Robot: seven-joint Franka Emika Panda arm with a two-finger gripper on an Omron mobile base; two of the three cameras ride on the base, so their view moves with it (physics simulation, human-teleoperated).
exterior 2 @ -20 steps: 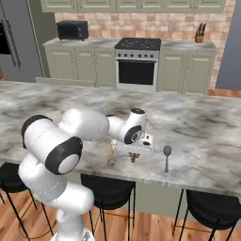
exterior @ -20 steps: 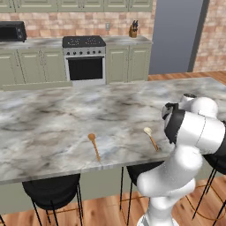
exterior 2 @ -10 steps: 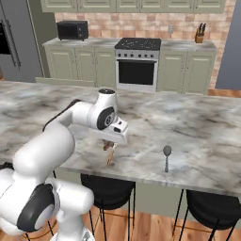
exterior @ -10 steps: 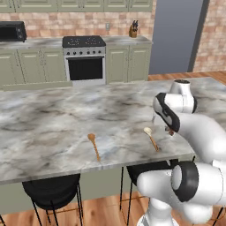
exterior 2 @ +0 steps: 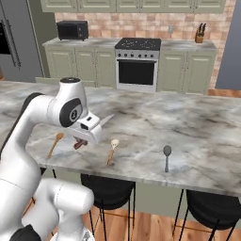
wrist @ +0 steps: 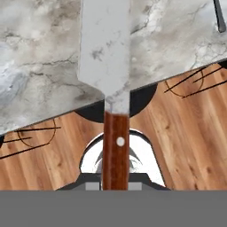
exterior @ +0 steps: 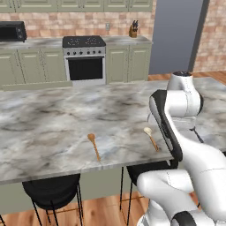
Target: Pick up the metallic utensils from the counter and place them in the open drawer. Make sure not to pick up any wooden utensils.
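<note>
Gripping brown-handled knife (wrist: 116, 146) — blade projects beyond end effector (exterior 2: 81, 142), above counter (exterior 2: 197, 141).

Knife (wrist: 116, 146) handle base cut off; grey spoon (wrist: 218, 17) mostly out of frame

I can read no words, brand names, labels or numbers anywhere around me, neither on the appliances at the back wall nor on the things lying on the bench
</note>
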